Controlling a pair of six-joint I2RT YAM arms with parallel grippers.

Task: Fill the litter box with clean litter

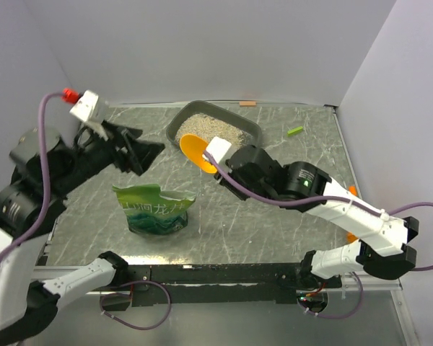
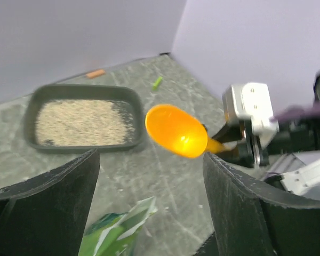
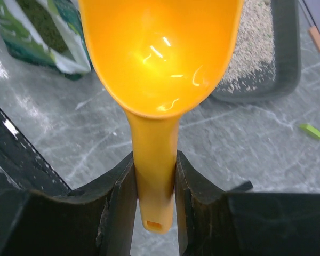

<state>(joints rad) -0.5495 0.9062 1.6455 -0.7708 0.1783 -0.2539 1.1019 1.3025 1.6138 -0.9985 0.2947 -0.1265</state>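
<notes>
The dark-grey litter box [image 1: 251, 128] sits at the back of the table and holds beige-grey clean litter [image 1: 211, 127]. It also shows in the left wrist view [image 2: 32, 109] with litter [image 2: 77, 122], and in the right wrist view [image 3: 288, 58]. My right gripper [image 1: 218, 167] is shut on the handle of an orange scoop [image 3: 154, 181]. The scoop bowl [image 1: 195, 150] is empty and hangs by the box's near edge. My left gripper [image 1: 146, 155] is open and empty, raised left of the box, above the green bag [image 1: 155, 210].
A green glossy bag [image 2: 114, 232] stands on the table's near middle. A small green piece [image 1: 295, 131] lies right of the box. A small orange strip [image 1: 247, 103] lies by the back wall. Walls close in the left, back and right.
</notes>
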